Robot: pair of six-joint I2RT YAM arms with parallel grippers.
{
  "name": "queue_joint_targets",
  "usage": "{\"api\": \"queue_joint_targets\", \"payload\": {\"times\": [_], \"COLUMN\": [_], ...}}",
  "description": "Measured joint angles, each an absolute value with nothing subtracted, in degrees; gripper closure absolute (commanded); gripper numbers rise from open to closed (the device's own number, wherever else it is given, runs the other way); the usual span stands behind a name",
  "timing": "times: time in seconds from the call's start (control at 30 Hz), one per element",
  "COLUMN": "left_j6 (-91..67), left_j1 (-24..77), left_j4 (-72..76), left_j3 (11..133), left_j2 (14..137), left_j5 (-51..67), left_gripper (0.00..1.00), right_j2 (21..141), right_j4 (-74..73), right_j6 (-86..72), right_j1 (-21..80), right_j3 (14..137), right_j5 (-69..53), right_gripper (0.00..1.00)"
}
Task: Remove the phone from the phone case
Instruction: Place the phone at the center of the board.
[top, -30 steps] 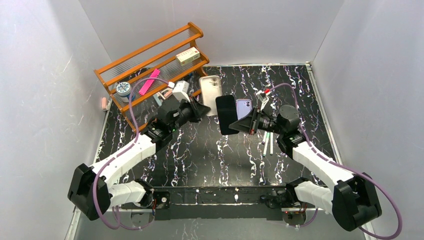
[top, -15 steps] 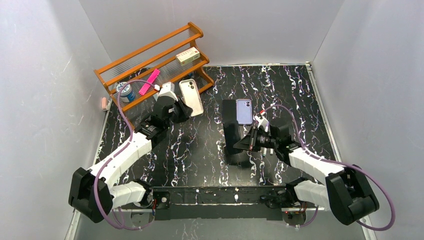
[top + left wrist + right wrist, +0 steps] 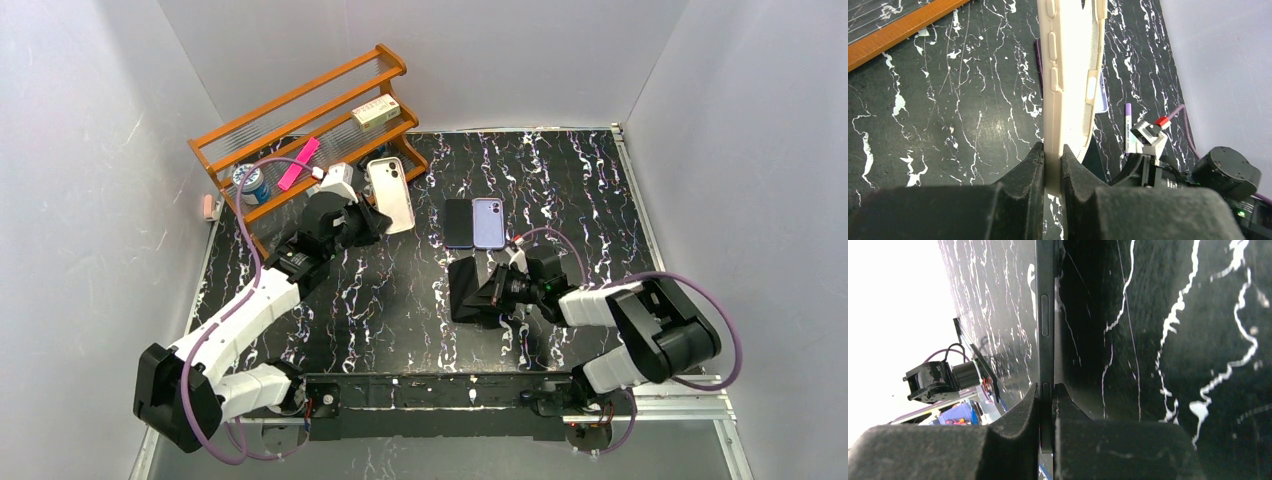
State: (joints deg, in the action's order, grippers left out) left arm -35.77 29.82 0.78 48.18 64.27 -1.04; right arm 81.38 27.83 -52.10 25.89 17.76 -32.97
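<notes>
Separating looks finished: the right tool [image 3: 487,291] has dropped toward the near edge of the surface [image 3: 390,310], clamped on the bare phone [image 3: 463,290]; the left tool [image 3: 368,216], toward the far-left corner, pinches the empty case [image 3: 391,194].

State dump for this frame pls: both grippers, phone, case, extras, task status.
left gripper: shut on beige case, held up near the wooden shelf
right gripper: shut on black phone, seen edge-on
phone vs case: apart, one in each gripper
extras: purple phone flat on table
task status: phone looks out of the case
</notes>
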Motion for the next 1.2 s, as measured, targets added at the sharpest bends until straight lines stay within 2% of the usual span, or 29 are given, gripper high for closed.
{"api": "queue_joint_targets", "payload": {"times": [0.1, 0.23, 0.7, 0.87, 1.07, 1.2], "left_j6": [-35.8, -35.9, -37.2, -38.7, -41.4, -43.7], "left_j1": [29.8, 29.8, 29.8, 29.8, 29.8, 29.8], "left_j4": [0.8, 1.4, 3.3, 5.0, 9.0, 11.2], "left_j3": [48.2, 48.2, 48.2, 48.2, 47.4, 45.6], "left_j2": [63.7, 63.1, 62.9, 63.0, 64.6, 66.8], "left_j5": [-0.5, 1.1, 5.5, 8.4, 12.8, 15.7], "left_gripper": [1.0, 1.0, 1.0, 1.0, 1.0, 1.0], "right_j2": [84.9, 88.3, 87.2, 80.9, 75.4, 75.4], "right_j4": [31.8, 35.8, 33.2, 25.5, 14.6, 13.0], "right_j6": [-53.5, -55.7, -55.9, -50.9, -44.0, -41.7], "right_j1": [25.9, 26.0, 26.2, 26.3, 26.3, 26.4], "right_j3": [18.7, 19.5, 21.8, 22.0, 23.5, 24.2], "right_j5": [-33.2, -32.4, -29.8, -26.0, -23.1, -24.2], "right_gripper": [0.85, 0.76, 0.17, 0.08, 0.07, 0.07]}}
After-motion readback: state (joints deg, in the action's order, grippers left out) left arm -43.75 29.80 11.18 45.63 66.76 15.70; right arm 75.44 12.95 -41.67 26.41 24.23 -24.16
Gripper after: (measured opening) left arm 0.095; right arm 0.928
